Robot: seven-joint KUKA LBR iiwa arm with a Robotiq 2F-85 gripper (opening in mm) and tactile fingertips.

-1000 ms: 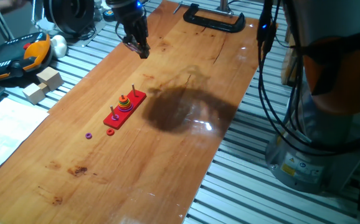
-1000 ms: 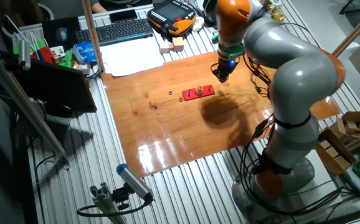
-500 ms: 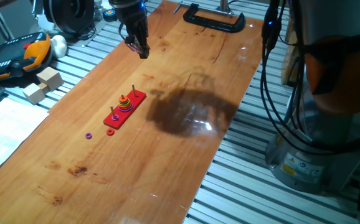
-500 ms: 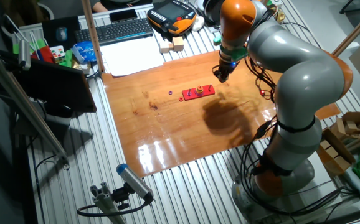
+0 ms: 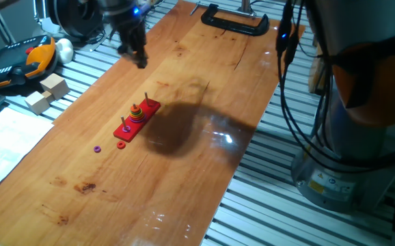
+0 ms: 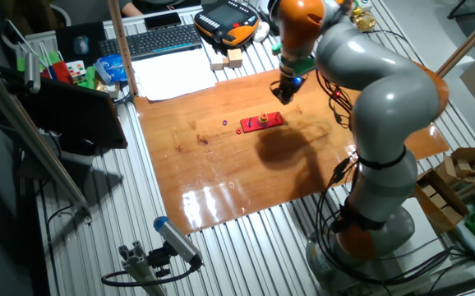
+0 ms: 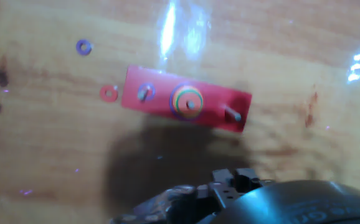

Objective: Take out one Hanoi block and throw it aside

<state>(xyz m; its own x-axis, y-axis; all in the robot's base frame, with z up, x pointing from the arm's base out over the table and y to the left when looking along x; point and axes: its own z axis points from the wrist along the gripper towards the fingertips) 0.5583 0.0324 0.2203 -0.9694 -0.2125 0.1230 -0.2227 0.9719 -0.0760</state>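
- No readable writing on anything; the yellow sticker [image 5: 318, 184] on the arm's pedestal was too small to make out.
- Hand view: gripper [image 7: 230, 186] body filled the bottom edge, fingertips in frame, closed.
- Just beyond it on the table [image 5: 184, 184] lay the red base [image 7: 185, 107] with three pegs: a stack of rings [image 7: 187, 101] on the middle peg, one purple ring on the end peg [image 7: 145, 91].
- A red ring [image 7: 109, 93] lay flat on the wood just beside that end of the base, not touching it.
- A loose purple ring [image 7: 83, 46] lay a bit further out, apart from both.
- One fixed view: red ring, then purple ring [image 5: 98, 148], off the base's [image 5: 137, 119] near end.
- Gripper [image 5: 137, 56] hung above the table's far-left edge, well apart from the base, fingers pointing down.
- Beyond: black clamp [image 5: 234, 22] on the far table end, wooden blocks [image 5: 46, 93] and pendant [image 5: 16, 60] off the left side.
- Other fixed view: arm arched over the table, gripper [image 6: 285, 89] above the base [image 6: 260, 122].
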